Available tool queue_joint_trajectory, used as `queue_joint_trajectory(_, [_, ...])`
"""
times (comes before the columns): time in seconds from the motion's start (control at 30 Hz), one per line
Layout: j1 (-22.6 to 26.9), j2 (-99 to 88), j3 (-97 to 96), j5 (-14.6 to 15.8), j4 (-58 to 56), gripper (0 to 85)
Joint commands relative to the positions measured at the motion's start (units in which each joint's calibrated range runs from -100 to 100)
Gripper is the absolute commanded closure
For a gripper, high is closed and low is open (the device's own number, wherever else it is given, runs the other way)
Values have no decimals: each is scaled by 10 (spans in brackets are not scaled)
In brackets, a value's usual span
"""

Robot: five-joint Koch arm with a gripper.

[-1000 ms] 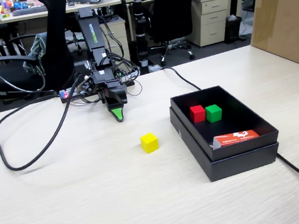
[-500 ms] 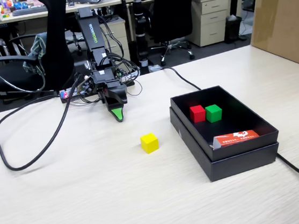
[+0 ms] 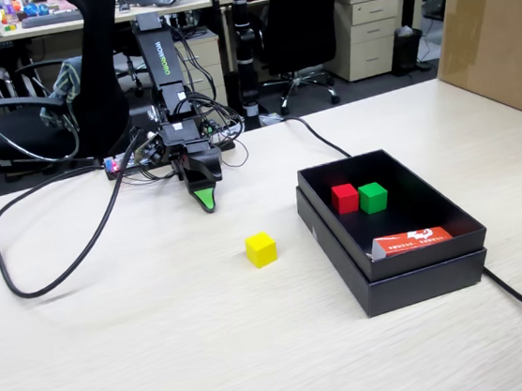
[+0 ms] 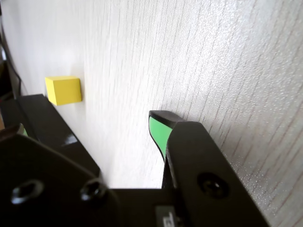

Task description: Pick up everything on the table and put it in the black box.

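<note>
1. Fixed view: the small yellow solid cube (image 3: 261, 249) rests alone on the pale wood-grain tabletop (image 3: 166, 357), between the end effector (image 3: 206, 200) and the black rectangular cardboard box (image 3: 337, 243), apart from both.
2. Fixed view: the black box already contains a red cube (image 3: 344, 197), a green cube (image 3: 373, 198) touching it, and an orange flat carton (image 3: 412, 240) at the near wall.
3. Fixed view: the end effector points down near the tabletop; only one green-tipped jaw shows, so its state cannot be read here.
4. Wrist view: the end effector (image 4: 90, 125) shows a wide gap between its two jaws; it is parted and holds nothing.
5. Wrist view: the yellow cube (image 4: 64, 90) lies ahead, clear of both jaws.
6. Handling judgement: the cube appears light, rigid and smooth-faced, with crisp edges. Grip two opposite flat side faces, square-on, at mid-height.
</note>
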Motion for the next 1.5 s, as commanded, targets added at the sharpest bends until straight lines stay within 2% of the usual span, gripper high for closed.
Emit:
queue_joint_trajectory(0.0, [0, 0, -9, 0, -23, 355])
queue_joint_trajectory(0.97, [1, 9, 6, 4, -30, 358])
queue_joint_trajectory(1.03, [2, 43, 102, 38, -157, 359])
queue_joint_trajectory(1.13, [16, 90, 221, 63, -252, 363])
queue_joint_trajectory(1.23, [33, 187, 402, 68, -357, 371])
queue_joint_trajectory(1.47, [41, 413, 691, 79, -495, 380])
